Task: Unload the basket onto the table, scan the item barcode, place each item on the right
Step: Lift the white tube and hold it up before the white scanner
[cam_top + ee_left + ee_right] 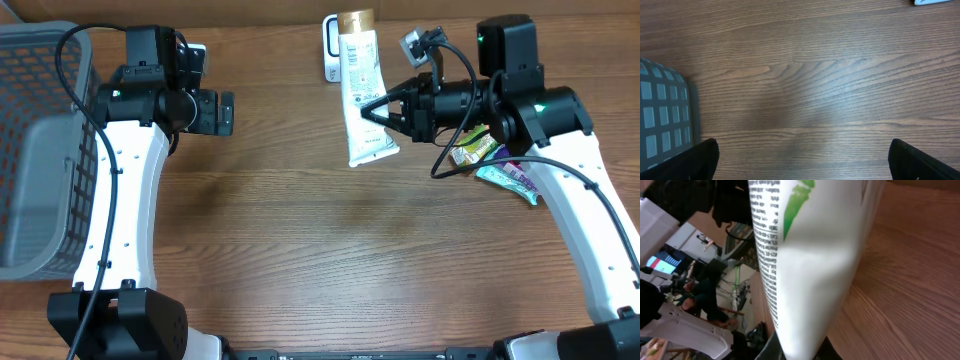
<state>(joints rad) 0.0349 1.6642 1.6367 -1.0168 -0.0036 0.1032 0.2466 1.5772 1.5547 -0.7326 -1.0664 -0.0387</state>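
Note:
The item is a white tube (360, 95) with a gold cap and green print, held in the air over the table's far middle. My right gripper (368, 110) is shut on its lower end. In the right wrist view the tube (805, 270) fills the frame and rises from between my jaws (800, 352). The tube's capped end lies over a white scanner (331, 50) at the table's far edge. My left gripper (226, 112) stands open and empty to the left. Only bare wood shows between its fingertips (802, 165).
A grey mesh basket (40, 150) stands at the table's left edge, its corner showing in the left wrist view (662, 120). Two snack packets, one green (475, 150) and one teal (510, 180), lie under the right arm. A white edge (932, 2) shows at that view's top right.

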